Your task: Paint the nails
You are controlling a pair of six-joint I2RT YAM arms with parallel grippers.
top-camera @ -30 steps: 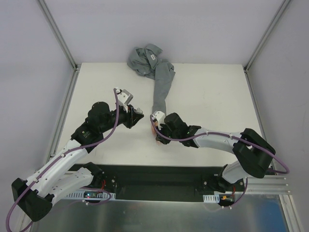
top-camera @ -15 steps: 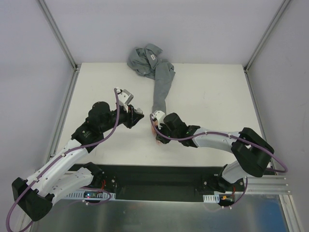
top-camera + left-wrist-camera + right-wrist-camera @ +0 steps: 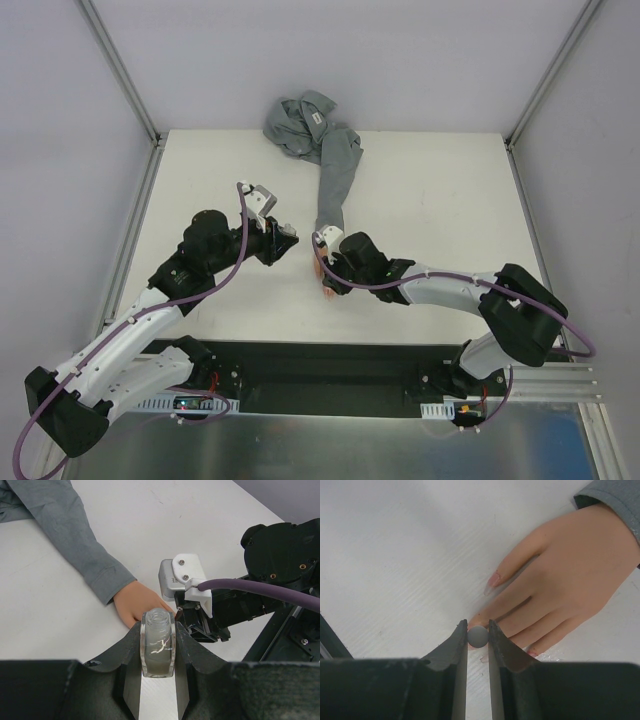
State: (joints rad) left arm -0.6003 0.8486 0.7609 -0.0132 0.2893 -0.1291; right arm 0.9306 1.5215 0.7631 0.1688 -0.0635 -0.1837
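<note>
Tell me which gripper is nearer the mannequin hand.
Right. The right gripper, pinching a small grey piece, hovers at the fingertips of the mannequin hand; the left gripper, holding the clear bottle, sits apart to its side.

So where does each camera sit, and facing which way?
Top external: above and behind, looking down on the table; left arm, right arm show.
Left wrist: past left gripper, shut on a clear bottle, toward the mannequin hand.
Right wrist: down past right gripper, shut on a grey knob, at the nails.
Shared: both wrist views show that hand.
</note>
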